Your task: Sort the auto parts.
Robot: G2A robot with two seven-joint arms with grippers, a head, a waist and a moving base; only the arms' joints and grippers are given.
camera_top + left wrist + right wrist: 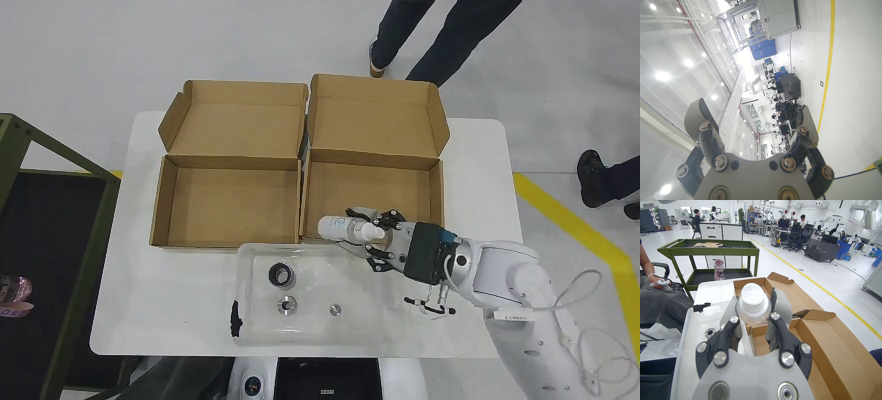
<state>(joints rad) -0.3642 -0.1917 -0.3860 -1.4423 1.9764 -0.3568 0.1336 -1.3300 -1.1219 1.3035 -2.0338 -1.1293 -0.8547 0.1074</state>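
**DESK:** Run it left to right.

**PHOTOGRAPHER:** The left gripper [753,111] is spread wide with nothing in it, aimed out at the room. On the white table [480,160] the left cardboard box [230,205] stands open. In front of it a clear tray [310,328] holds three small metal parts [287,305]. Next comes the bottle [340,228], white-capped and lying sideways, clamped in the right gripper [373,240]. It hangs above the near wall of the right cardboard box [372,190], where box and tray meet.

**DESK:** Which step is this?

**PHOTOGRAPHER:** The carry, as I read it: one part is in the air and most likely bound for the right box. The next move calls for taking it on over the box floor, lowering it and opening the fingers. The near wall has to be cleared on the way.

**DESK:** Any brand or label to quote?

**PHOTOGRAPHER:** None I can read. The bottle may carry a label, but from above it is too small to tell.
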